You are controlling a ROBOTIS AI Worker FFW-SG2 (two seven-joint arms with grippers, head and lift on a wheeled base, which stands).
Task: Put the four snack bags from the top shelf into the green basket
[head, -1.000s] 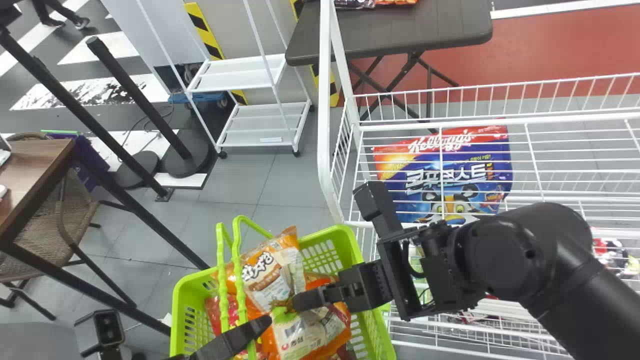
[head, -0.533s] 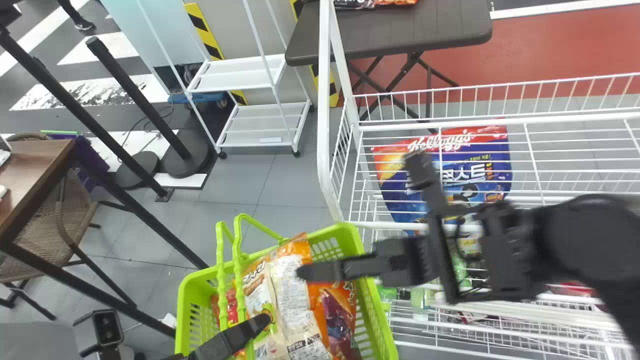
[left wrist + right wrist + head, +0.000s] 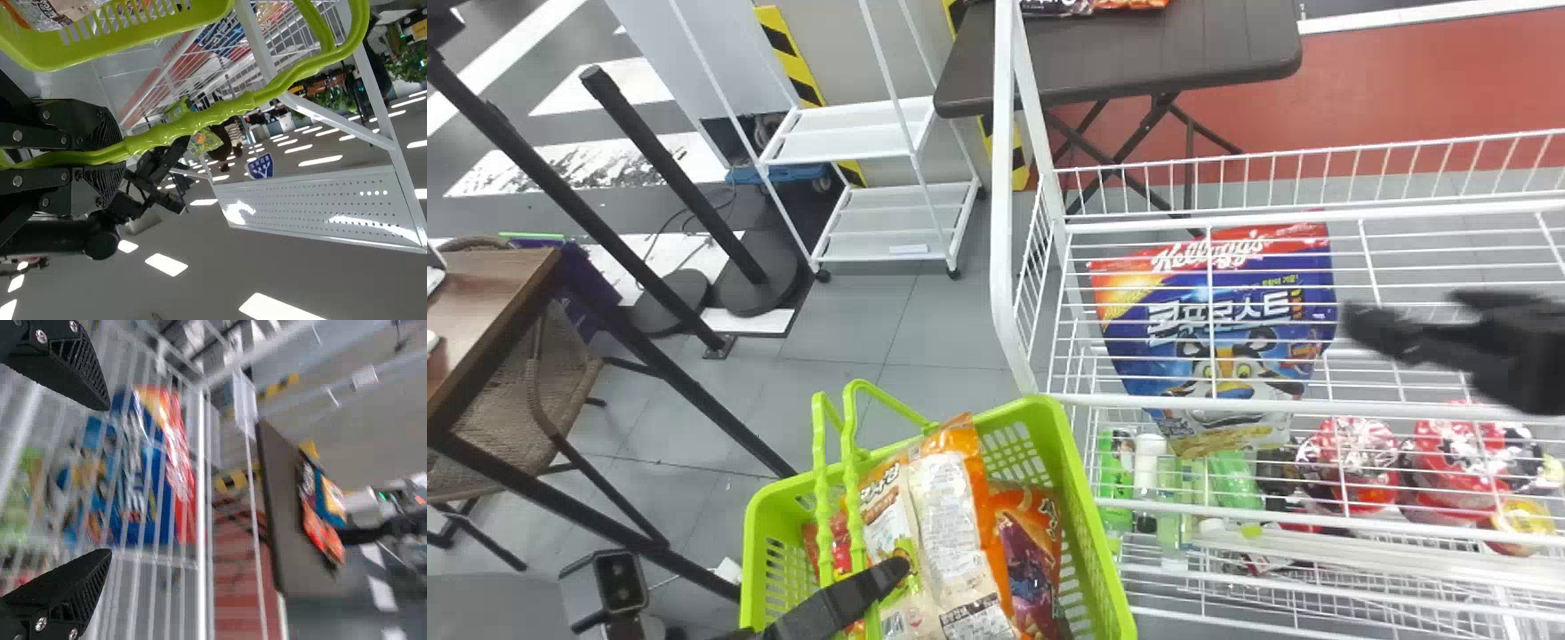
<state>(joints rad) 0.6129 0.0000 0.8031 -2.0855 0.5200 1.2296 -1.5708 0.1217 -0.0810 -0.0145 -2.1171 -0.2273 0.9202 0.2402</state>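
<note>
We see bright light throughout. In the left wrist view, ceiling lights (image 3: 167, 265) glare white and glint off a perforated panel (image 3: 300, 207). Blur smears the right claw (image 3: 1405, 313) in the head view and the wire rack (image 3: 201, 487) in the right wrist view.

1. In the head view, you get the right gripper (image 3: 1402, 318) as a blur, its arm cut off by the right edge.
2. The left gripper (image 3: 894, 573) hides part of the pale snack bag (image 3: 885, 511) from you.
3. The bottom edge cuts off your green basket (image 3: 1089, 524).
4. You see mere slivers of the red bag (image 3: 840, 544); the basket's handles (image 3: 853, 498) and neighbouring bags cover the rest, so you can't tell its shape.
5. The top edge crops the packs (image 3: 1129, 4) on the dark table (image 3: 1138, 53).
6. In the right wrist view, blur smears the cereal bag (image 3: 181, 473) behind the rack's wires (image 3: 201, 540).
</note>
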